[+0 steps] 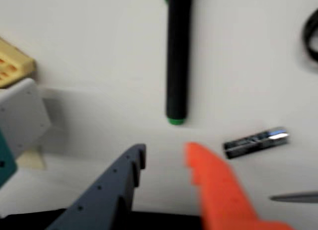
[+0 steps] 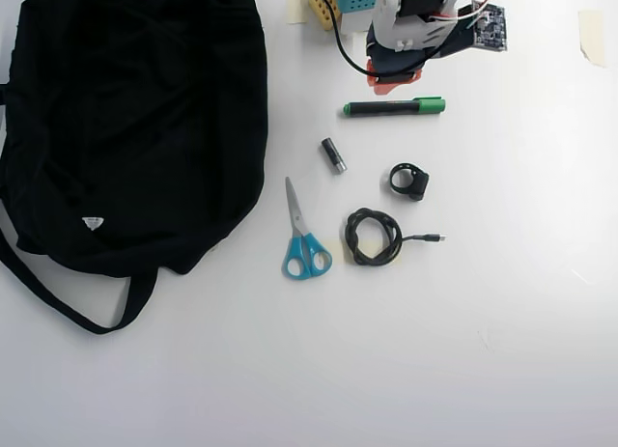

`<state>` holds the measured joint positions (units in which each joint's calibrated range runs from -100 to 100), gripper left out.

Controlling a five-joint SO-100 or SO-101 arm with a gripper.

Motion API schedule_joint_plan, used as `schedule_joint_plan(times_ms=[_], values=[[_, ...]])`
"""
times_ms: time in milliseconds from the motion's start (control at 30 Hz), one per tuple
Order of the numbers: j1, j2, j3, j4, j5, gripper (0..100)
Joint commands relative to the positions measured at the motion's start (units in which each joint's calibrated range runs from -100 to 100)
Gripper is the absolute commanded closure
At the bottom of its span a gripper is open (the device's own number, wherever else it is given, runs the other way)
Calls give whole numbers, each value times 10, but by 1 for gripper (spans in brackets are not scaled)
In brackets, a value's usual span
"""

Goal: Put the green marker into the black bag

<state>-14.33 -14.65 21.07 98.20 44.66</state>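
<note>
The green marker (image 2: 394, 107) lies flat on the white table, its black barrel pointing left and its green cap to the right in the overhead view. In the wrist view its barrel (image 1: 178, 56) runs down from the top edge to a small green end. My gripper (image 1: 165, 153) is open and empty, with its grey finger (image 1: 117, 185) and orange finger (image 1: 216, 190) just short of that end. In the overhead view the gripper (image 2: 388, 79) hovers just above the marker in the picture. The black bag (image 2: 135, 119) lies at the left, with its white label (image 2: 92, 222) and strap (image 2: 58, 293).
A short battery (image 2: 333, 155) lies below the marker and shows in the wrist view (image 1: 256, 142). Blue-handled scissors (image 2: 301, 235), a coiled black cable (image 2: 374, 237) and a small black ring-shaped part (image 2: 409, 181) lie mid-table. The arm's yellow base (image 1: 12, 66) is at the top middle in the overhead view.
</note>
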Motion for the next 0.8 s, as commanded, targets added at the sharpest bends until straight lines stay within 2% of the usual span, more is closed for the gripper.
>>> schedule_joint_plan(times_ms=[0, 100, 400, 767], values=[[-3, -21, 10, -14, -4, 74], [-12, -21, 33, -41, -18, 71], [-61, -22, 88, -121, -78, 70], [-77, -49, 188, -198, -86, 70]])
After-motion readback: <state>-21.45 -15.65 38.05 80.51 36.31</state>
